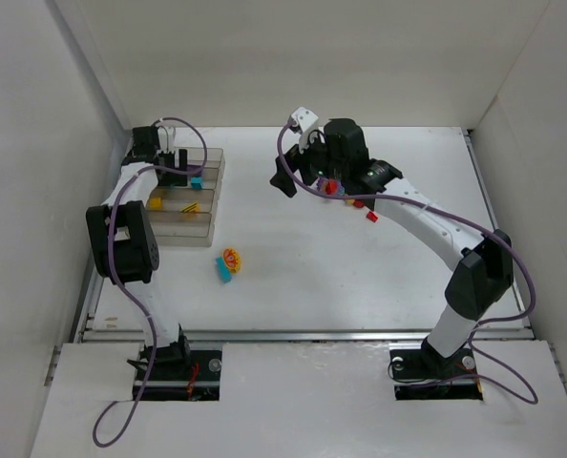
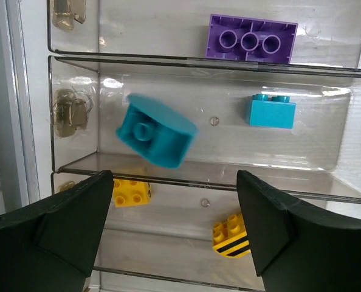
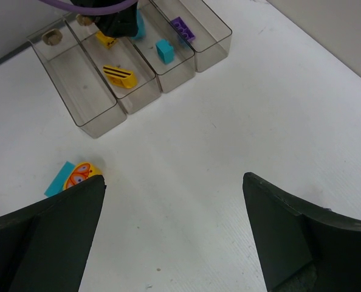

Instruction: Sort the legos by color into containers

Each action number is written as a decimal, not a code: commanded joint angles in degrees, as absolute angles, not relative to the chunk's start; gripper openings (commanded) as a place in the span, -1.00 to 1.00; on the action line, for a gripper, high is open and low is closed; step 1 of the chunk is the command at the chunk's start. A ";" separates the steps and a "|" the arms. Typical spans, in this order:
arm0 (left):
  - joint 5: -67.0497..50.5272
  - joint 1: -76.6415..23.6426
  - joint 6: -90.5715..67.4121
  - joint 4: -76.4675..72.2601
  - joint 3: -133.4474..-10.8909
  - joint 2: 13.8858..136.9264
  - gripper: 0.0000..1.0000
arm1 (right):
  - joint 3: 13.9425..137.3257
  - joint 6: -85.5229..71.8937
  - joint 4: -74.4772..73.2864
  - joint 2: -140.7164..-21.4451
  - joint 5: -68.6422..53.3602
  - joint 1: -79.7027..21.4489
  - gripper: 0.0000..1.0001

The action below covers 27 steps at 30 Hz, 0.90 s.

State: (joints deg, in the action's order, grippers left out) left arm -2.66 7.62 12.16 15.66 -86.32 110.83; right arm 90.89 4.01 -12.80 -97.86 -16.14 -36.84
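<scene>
My left gripper (image 2: 174, 234) stands open above the containers (image 2: 77, 165), a clear tray with four compartments. A cyan rounded lego (image 2: 156, 131) is falling tilted into the second compartment, clear of both fingers, and a square cyan lego (image 2: 271, 111) lies beside it. The compartment beyond holds a purple lego (image 2: 251, 38). The compartment under my jaws holds a yellow lego (image 2: 130, 193) and a yellow striped one (image 2: 230, 236). My right gripper (image 3: 174, 234) hangs open and empty over bare table. A yellow-and-cyan cluster (image 3: 74, 176) lies by its left finger.
In the top view the tray (image 1: 202, 236) stands at the left, with the left gripper (image 1: 177, 172) over it. Red legos (image 1: 358, 202) lie under the right arm near mid-table. The cluster (image 1: 229, 263) lies in front of the tray. White walls close in three sides.
</scene>
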 commanded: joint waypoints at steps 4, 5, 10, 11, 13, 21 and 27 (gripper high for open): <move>-3.77 7.04 12.74 16.17 -85.70 102.68 0.60 | 91.58 3.25 -10.02 -97.21 -17.84 -37.27 1.00; -3.78 6.25 13.88 16.17 -85.17 101.00 0.60 | 91.06 3.25 -10.02 -97.21 -17.84 -37.27 1.00; -15.50 1.68 32.01 14.85 -75.18 86.69 0.63 | 90.44 3.25 -10.02 -95.37 -16.53 -37.27 1.00; -18.69 0.80 35.82 16.59 -73.75 81.70 0.63 | 89.92 3.25 -10.02 -95.36 -15.65 -37.27 1.00; -28.06 0.09 43.64 25.19 -70.42 77.36 1.00 | 89.22 3.25 -10.02 -93.96 -14.77 -37.27 1.00; -30.15 -6.14 65.81 41.04 -54.51 63.31 1.00 | 85.00 2.64 -10.02 -89.92 -13.63 -37.27 1.00; -22.77 -11.95 69.52 41.30 -45.09 59.15 1.00 | 80.60 2.02 -10.02 -87.02 -13.62 -37.79 1.00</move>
